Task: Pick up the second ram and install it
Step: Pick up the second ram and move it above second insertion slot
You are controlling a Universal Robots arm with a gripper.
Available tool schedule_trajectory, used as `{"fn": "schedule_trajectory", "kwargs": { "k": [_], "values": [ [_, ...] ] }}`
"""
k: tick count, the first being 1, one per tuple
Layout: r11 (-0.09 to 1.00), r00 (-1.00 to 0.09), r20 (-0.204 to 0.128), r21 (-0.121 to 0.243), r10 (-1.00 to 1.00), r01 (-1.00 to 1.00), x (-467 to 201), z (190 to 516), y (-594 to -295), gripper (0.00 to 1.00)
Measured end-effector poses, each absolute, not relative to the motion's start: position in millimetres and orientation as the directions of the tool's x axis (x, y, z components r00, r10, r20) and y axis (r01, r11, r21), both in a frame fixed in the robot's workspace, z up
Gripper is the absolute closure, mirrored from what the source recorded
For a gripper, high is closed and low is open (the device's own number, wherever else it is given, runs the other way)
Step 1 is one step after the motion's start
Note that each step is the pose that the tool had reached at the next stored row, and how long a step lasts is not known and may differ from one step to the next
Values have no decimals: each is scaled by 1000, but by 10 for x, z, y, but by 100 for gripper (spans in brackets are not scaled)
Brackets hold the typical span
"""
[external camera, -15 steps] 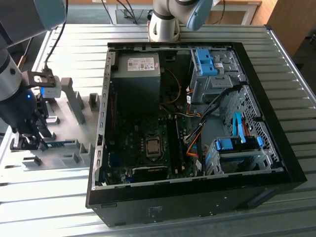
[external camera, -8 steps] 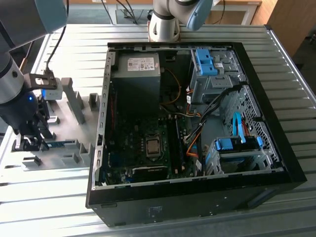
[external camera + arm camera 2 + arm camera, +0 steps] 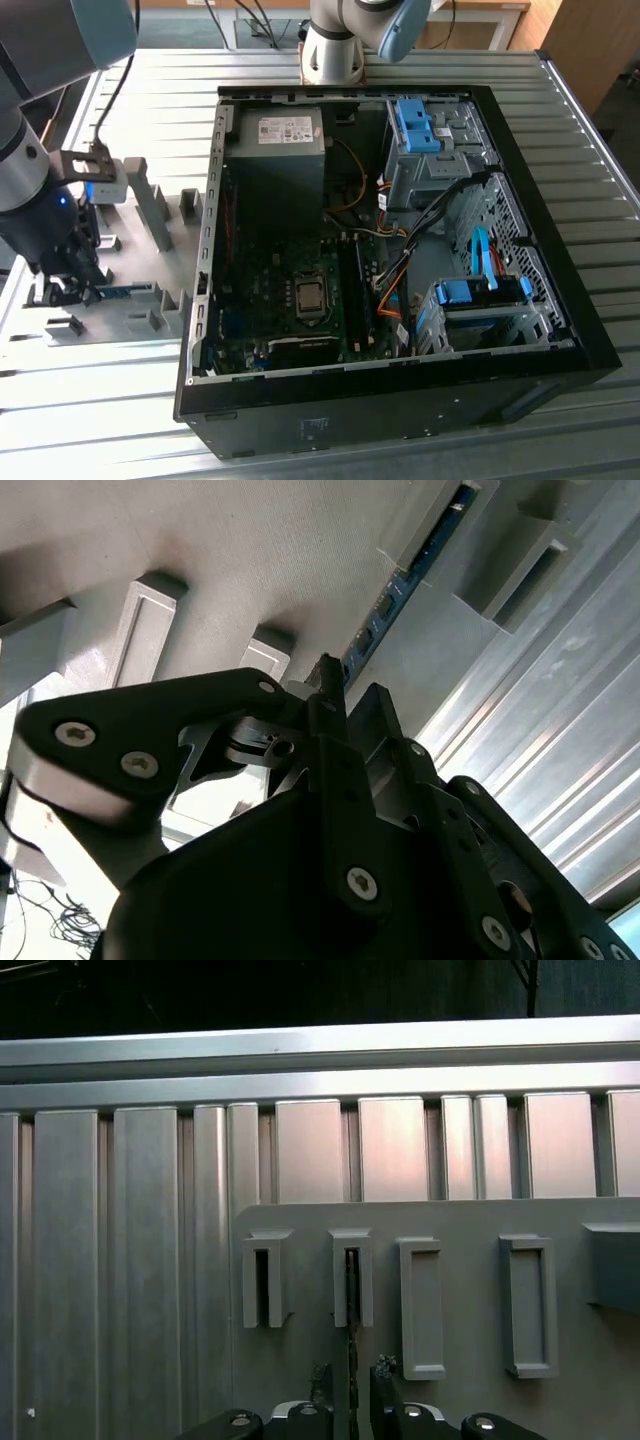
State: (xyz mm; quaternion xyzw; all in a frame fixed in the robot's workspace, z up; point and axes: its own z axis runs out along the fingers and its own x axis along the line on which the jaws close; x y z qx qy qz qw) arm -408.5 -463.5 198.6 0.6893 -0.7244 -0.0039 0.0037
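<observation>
Ribbed table (image 3: 180,90) bears a case (image 3: 400,420) — first wrist view: claw (image 3: 350,1370) straddles second ram (image 3: 352,1300).

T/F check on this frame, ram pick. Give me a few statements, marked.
1. The second ram stands on edge in a slot of the grey fixture. True.
2. In the first wrist view the gripper straddles the stick, with its fingertips on either side and a gap at each. True.
3. The gripper hangs inside the PC case. False: it is low over the fixture, to the exterior view's left of the case.
4. The case is closed on top. False: it lies open and the motherboard shows.
</observation>
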Motion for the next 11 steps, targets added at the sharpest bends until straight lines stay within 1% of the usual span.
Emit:
{"fn": "schedule_trajectory", "kwargs": {
  "k": [11],
  "values": [
    [50,-50,-3,12,-999,-999,-4082,1903,-4636,71]
  ]
}}
